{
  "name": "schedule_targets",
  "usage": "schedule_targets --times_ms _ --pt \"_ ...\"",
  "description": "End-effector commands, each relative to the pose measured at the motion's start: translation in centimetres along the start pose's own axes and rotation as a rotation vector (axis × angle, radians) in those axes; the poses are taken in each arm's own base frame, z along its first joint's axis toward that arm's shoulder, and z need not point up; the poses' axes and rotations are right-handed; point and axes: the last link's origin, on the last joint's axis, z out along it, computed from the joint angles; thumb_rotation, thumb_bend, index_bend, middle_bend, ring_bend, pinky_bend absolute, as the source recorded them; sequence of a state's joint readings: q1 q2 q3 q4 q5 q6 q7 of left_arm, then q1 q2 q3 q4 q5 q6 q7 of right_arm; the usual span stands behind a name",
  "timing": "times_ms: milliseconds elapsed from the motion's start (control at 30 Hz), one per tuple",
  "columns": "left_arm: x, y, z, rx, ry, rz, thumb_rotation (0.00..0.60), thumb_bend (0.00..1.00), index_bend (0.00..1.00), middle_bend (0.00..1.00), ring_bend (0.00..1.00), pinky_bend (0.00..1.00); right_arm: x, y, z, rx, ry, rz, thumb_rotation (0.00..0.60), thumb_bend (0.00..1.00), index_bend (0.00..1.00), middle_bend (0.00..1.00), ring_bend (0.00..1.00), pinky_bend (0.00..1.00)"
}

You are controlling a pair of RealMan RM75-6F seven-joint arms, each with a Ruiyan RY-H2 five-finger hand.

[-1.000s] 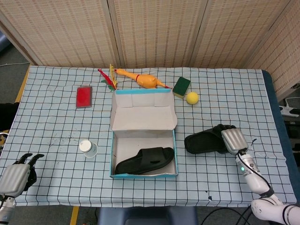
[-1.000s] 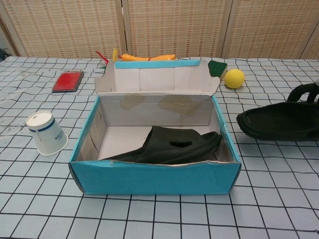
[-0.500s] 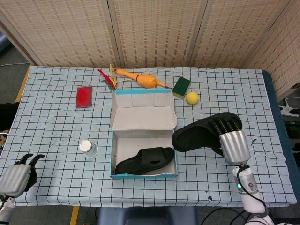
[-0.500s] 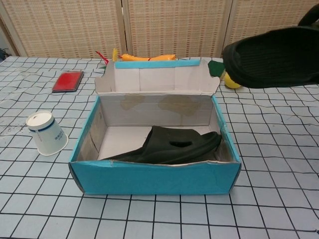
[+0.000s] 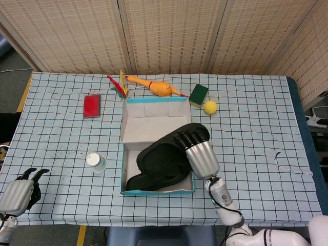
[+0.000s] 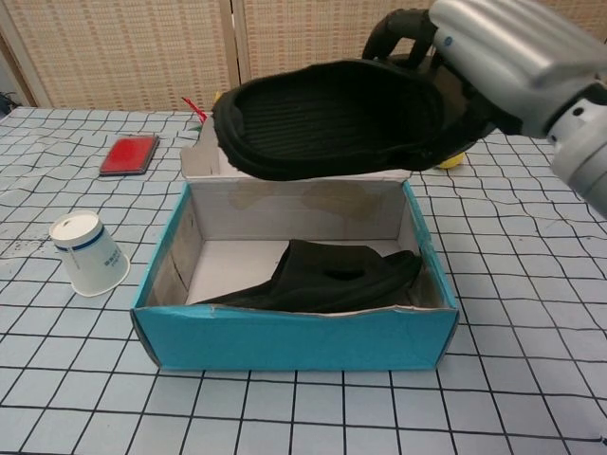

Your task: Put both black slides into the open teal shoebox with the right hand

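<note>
Within the last second the right hand has taken the second black slide up off the tabletop, where it lay well to the right of the teal shoebox, and has carried it across: half a second ago the slide hung just outside the box's right wall, and now it is held over the open box, directly above the first black slide, which lies on the box floor along the front wall as it did throughout. The fingers are curled over the strap end of the carried slide and grip it; in the chest view the slide shows its ribbed sole, held roughly level with the heel reaching away from the hand toward the box's left side, and the right hand sits high at the slide's right end. The slide is clear of the box walls and not touching the shoe beneath it. This means the carry is all but finished, and what seems left is to lower the slide into the free space behind the first one and release it, taking care that the heel does not catch on the raised lid just beyond it. The left hand rests far off at the near-left edge, fingers loosely curled, holding nothing, and has not moved.
</note>
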State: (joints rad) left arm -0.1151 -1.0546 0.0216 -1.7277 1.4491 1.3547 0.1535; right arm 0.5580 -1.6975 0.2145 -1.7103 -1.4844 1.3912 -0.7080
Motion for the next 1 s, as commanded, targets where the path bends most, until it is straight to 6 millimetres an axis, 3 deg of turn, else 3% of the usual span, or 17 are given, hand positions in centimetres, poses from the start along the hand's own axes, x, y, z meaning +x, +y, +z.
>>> schedule_targets --times_ms 33,200,500,1000 --pt "0.1 -0.1 0.0 0.002 0.003 -0.003 0.6 0.37 0.22 0.06 0.16 0.41 -0.9 -2.8 2.0 0.022 0.056 -0.019 0.6 0.05 0.64 0.57 0.42 0.45" --pt "0.1 -0.1 -0.1 0.0 0.003 -0.006 0.6 0.37 0.22 0.06 0.16 0.41 -2.3 -4.7 2.7 0.026 0.11 -0.024 0.6 0.05 0.64 0.58 0.43 0.45" --pt "0.1 -0.1 0.0 0.0 -0.003 -0.006 0.6 0.37 0.22 0.07 0.16 0.41 -5.7 -5.7 3.2 0.04 0.094 0.022 0.6 0.05 0.65 0.59 0.43 0.45" --pt "0.3 -0.3 -0.1 0.003 -0.004 -0.026 0.6 0.37 0.22 0.07 0.16 0.42 -9.8 -5.5 3.4 0.036 0.013 0.055 0.6 0.05 0.65 0.59 0.43 0.45"
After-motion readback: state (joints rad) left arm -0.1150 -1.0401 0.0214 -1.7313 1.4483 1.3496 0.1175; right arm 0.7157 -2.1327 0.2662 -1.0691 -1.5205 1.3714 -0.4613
